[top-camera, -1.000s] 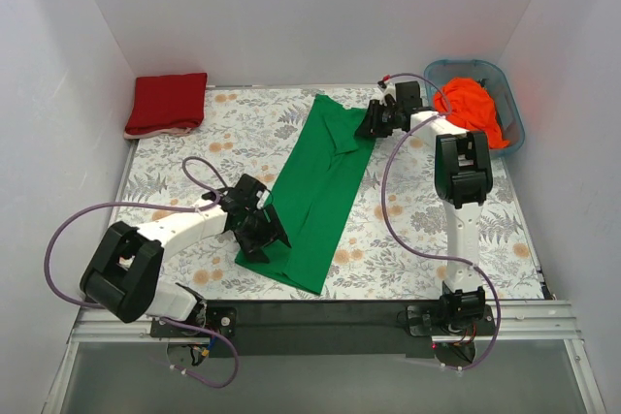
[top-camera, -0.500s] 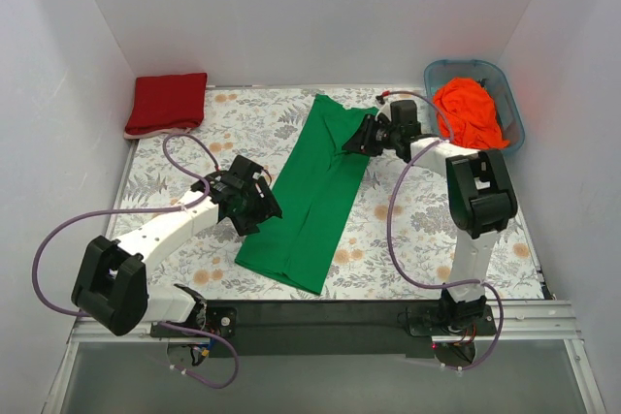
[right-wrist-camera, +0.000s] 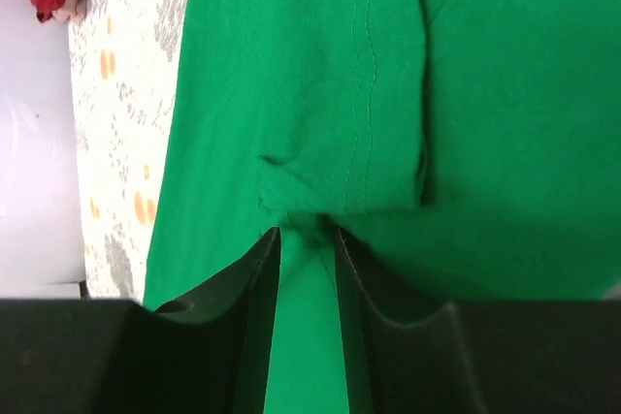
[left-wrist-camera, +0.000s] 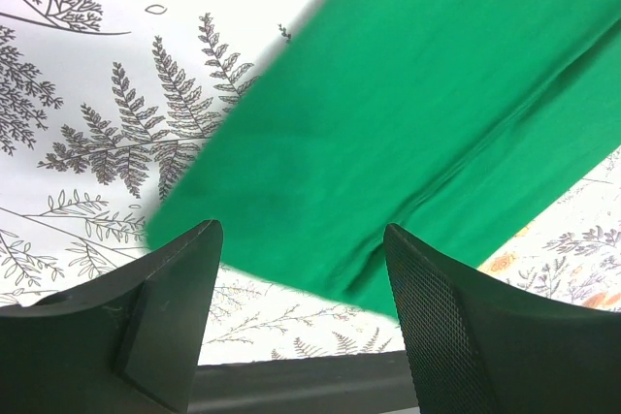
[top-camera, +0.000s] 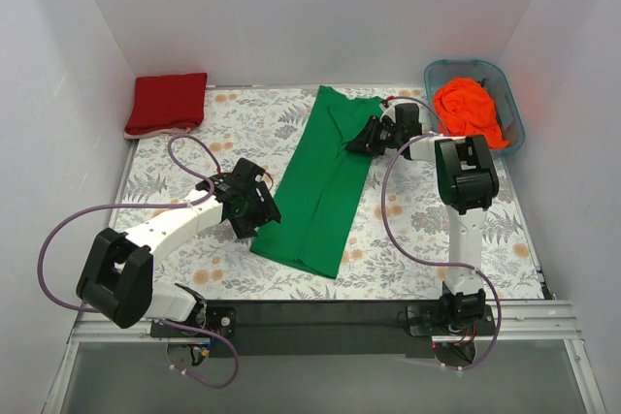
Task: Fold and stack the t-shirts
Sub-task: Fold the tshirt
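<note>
The bright green t-shirt [top-camera: 325,181] lies as a long folded strip across the middle of the table. My right gripper [top-camera: 366,137] is slightly open at a crease in the middle of the strip near its far end, and the fabric bunches between the jaws in the right wrist view [right-wrist-camera: 307,230]. My left gripper [top-camera: 264,212] is open and empty beside the strip's lower left edge, and the green cloth [left-wrist-camera: 408,113] lies ahead of its spread fingers. The dark red t-shirt [top-camera: 167,102] sits folded at the far left corner. The bright orange t-shirt [top-camera: 470,110] is crumpled in the tub.
The blue-grey plastic tub [top-camera: 514,111] stands at the far right corner. White walls close in the left, back and right sides. A black rail [top-camera: 320,315] runs along the near table edge. Purple cables loop by both arms.
My left gripper has stayed open and lifted slightly. The shirt's near end has shifted right. My right gripper has stayed on the cloth, moving a little.
</note>
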{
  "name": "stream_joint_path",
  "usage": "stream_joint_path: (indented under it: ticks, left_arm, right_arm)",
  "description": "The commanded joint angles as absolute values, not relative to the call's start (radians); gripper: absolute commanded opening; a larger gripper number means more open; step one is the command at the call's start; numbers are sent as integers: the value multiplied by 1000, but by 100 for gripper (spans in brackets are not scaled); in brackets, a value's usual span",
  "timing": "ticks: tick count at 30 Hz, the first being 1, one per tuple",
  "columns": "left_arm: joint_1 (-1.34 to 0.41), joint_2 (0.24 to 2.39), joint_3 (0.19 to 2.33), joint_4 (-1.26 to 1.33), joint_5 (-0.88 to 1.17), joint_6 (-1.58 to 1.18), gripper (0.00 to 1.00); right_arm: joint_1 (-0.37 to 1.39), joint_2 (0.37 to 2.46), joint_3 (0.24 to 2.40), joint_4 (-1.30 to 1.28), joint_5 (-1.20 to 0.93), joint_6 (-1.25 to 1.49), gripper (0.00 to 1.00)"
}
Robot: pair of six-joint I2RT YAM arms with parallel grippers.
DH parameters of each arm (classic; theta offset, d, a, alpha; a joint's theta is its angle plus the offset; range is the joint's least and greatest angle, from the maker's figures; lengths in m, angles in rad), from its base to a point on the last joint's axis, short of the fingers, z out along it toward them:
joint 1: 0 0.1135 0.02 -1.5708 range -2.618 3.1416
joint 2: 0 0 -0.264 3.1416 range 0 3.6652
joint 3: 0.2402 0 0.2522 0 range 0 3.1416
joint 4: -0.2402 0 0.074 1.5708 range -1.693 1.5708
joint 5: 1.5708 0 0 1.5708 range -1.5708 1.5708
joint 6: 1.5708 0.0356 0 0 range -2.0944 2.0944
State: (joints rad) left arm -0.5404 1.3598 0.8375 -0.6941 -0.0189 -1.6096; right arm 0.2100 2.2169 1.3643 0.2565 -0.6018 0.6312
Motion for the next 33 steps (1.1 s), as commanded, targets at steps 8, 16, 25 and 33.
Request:
stream_joint_path:
  ticks: [8, 16, 25, 33]
  left_arm:
    - [-537, 1362, 839, -657, -2, -1577, 69]
    - [-537, 1428, 853, -658, -3, -1461, 71]
    - [-540, 1479, 871, -640, -2, -1402, 71]
    - [-552, 1511, 874, -609, 72, -1394, 70]
  right_arm:
    - [117, 2180, 1569, 2, -594, 391, 38]
    - [201, 1706, 1165, -193, -350, 425, 46]
    - [497, 1287, 753, -439, -120, 561, 53]
    - [672, 1247, 664, -440, -103, 716, 53]
